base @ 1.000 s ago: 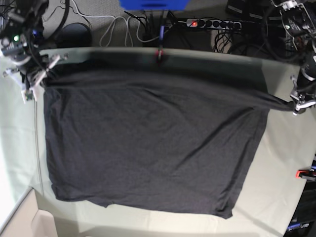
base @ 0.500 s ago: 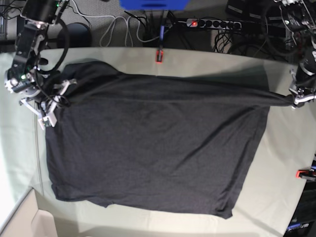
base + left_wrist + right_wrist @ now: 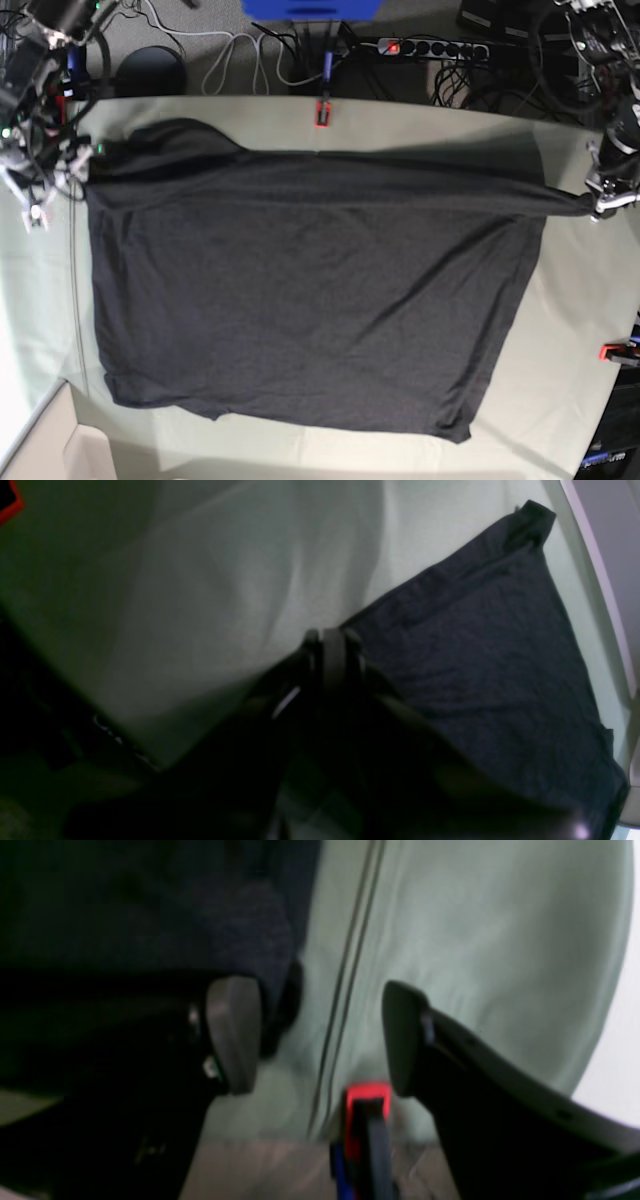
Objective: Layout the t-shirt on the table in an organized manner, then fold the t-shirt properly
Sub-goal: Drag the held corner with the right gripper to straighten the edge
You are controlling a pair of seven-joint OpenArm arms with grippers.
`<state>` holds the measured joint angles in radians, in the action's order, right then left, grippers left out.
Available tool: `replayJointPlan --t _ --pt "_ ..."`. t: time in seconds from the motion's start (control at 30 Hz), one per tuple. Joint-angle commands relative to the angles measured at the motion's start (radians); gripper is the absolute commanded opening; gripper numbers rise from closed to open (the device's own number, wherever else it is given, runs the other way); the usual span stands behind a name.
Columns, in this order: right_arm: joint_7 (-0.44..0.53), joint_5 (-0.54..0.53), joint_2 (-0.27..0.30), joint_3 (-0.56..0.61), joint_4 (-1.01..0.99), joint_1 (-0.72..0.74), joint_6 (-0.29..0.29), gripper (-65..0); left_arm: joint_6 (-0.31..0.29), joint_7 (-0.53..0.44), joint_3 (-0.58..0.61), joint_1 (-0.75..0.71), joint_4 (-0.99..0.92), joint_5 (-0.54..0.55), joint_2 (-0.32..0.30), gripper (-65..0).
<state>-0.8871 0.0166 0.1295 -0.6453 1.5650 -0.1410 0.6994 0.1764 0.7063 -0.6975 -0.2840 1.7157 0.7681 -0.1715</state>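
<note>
The dark charcoal t-shirt [image 3: 300, 290] lies spread flat over most of the table [image 3: 570, 400], its plain side up. At the table's right edge, my left gripper [image 3: 603, 205] is shut on the shirt's stretched corner; in the left wrist view the gripper [image 3: 331, 647] pinches dark fabric, and the t-shirt [image 3: 490, 655] runs off to the right. My right gripper [image 3: 50, 185] hangs open just left of the shirt's far-left corner. In the right wrist view the gripper [image 3: 320, 1040] has bare table cloth [image 3: 475, 940] between its fingers, and the t-shirt [image 3: 150, 915] lies beside the left one.
A red clamp [image 3: 322, 112] grips the far table edge, another [image 3: 615, 351] the right edge, and a third [image 3: 367, 1100] shows below my right gripper. Cables and a power strip [image 3: 430, 47] lie behind the table. A cloth seam [image 3: 75, 300] runs along the left side.
My right gripper has opened and let go of the shirt's far-left corner, then drawn back to the left. That corner now rests on the table. The left gripper has stayed put.
</note>
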Motion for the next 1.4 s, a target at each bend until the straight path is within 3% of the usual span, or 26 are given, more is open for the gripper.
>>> replayJointPlan --t 0.0,0.3,0.57,0.9,1.13,1.37 --pt "0.018 -0.011 0.009 -0.003 0.018 -0.009 -0.001 -26.5 -0.004 -0.017 -0.003 0.007 0.017 0.004 -0.015 -65.0" --pt "0.021 -0.013 -0.063 -0.001 0.053 -0.038 -0.001 -26.4 -0.004 -0.017 -0.003 0.010 0.016 0.004 -0.015 -65.0" --pt "0.021 -0.013 -0.092 0.000 0.084 -0.064 -0.001 -26.4 -0.004 -0.017 -0.003 0.010 0.016 0.004 -0.015 -65.0" --pt "0.021 -0.010 -0.066 -0.001 0.071 0.011 -0.001 -26.5 -0.004 -0.020 -0.003 0.010 -0.003 0.003 -0.015 -65.0" --pt "0.015 -0.008 -0.027 -0.001 -0.036 0.160 -0.001 -26.5 -0.004 -0.018 -0.003 0.010 -0.013 0.003 -0.015 -65.0" --pt "0.012 -0.008 -0.017 -0.008 0.102 0.133 -0.001 -26.4 -0.004 -0.020 -0.004 0.006 -0.013 0.003 -0.015 -65.0"
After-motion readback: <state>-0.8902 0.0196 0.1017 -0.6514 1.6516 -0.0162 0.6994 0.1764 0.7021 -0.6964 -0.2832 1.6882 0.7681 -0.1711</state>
